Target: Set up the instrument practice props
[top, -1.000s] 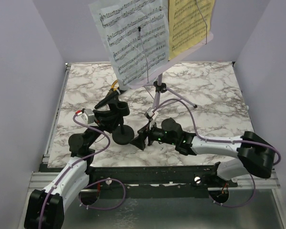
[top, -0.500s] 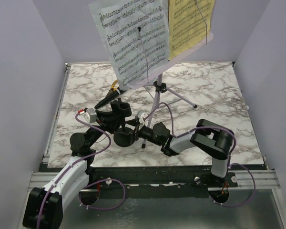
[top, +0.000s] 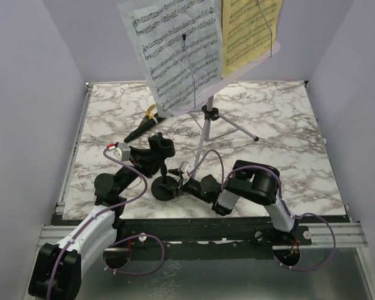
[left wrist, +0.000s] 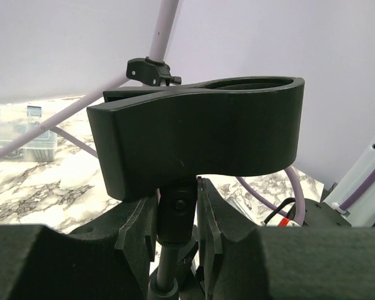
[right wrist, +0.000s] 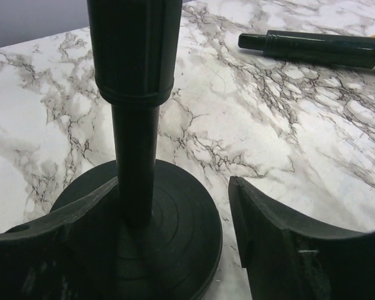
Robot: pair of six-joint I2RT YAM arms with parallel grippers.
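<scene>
I work on a white table top [top: 281,125] patterned like marble with grey veins. It is boxed in by 3 plain pale lilac walls [top: 31,94]: 1 at the left, 1 at the right, 1 at the back. A metal rail [top: 337,232] runs along the near edge, and a dull grey surface [top: 212,275] lies below it. The light is soft and even, with faint shadows.
</scene>
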